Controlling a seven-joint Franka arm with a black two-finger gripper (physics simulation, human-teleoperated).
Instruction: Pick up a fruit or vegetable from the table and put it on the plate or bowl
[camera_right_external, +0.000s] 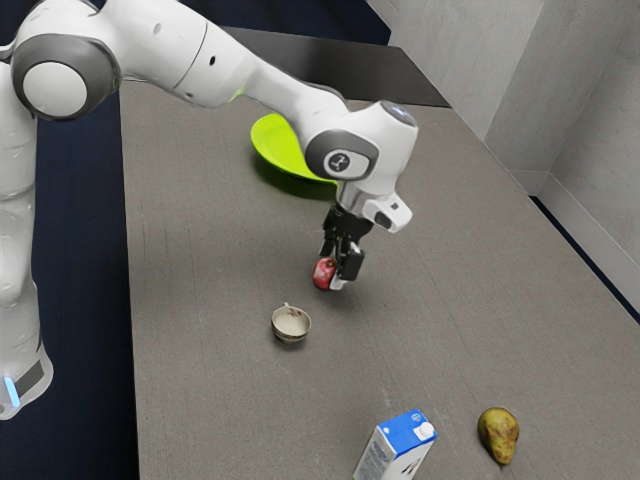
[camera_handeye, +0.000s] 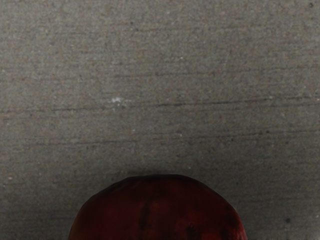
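Note:
A small dark red fruit (camera_right_external: 323, 273) sits between the black fingers of my gripper (camera_right_external: 333, 275), which is shut on it near the middle of the grey table (camera_right_external: 200, 400). In the wrist view the same red fruit (camera_handeye: 157, 210) bulges up just under my hand, over bare tabletop. A lime green plate (camera_right_external: 275, 145) lies behind my forearm toward the table's far side, partly hidden by the arm.
A small beige cup (camera_right_external: 291, 323) stands to the exterior view's left of the gripper, nearer the front. A blue and white milk carton (camera_right_external: 395, 448) and a brownish pear (camera_right_external: 498, 434) rest near the front edge. Grey walls rise at the right.

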